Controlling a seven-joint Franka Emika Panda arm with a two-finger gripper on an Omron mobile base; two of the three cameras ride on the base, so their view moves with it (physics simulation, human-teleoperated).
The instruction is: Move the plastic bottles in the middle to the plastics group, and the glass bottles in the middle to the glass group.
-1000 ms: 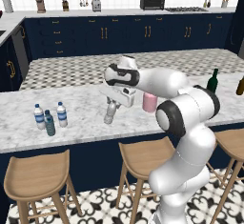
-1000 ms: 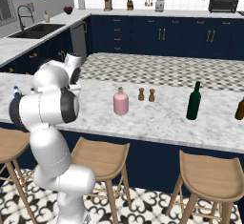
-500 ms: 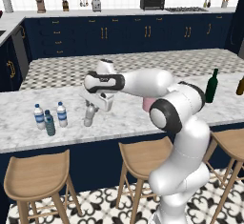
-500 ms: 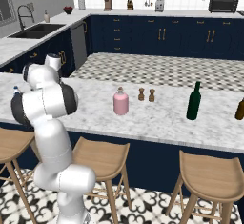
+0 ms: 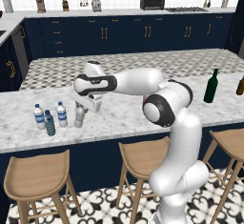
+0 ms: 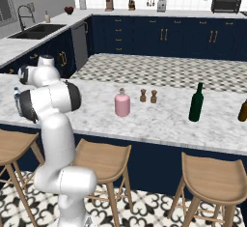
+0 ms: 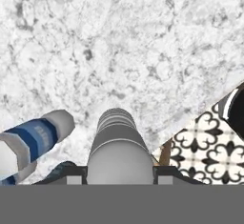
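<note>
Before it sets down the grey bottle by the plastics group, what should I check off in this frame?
1. Grey bottle held in gripper: ok.
2. Bottle upright: ok.
3. Beside the plastics group, right of the blue-labelled bottle: ok.
4. Bottle base on the counter: cannot tell.
5. Gap to nearest bottle: ok, apart.
6. Pink bottle left mid-counter: ok.

- I count four small plastic water bottles (image 5: 62, 114)
- one squat pink bottle (image 6: 122, 103)
- two brown shakers (image 6: 143, 95)
- one green wine bottle (image 6: 196, 103)
- one amber bottle (image 6: 242, 110)
</note>
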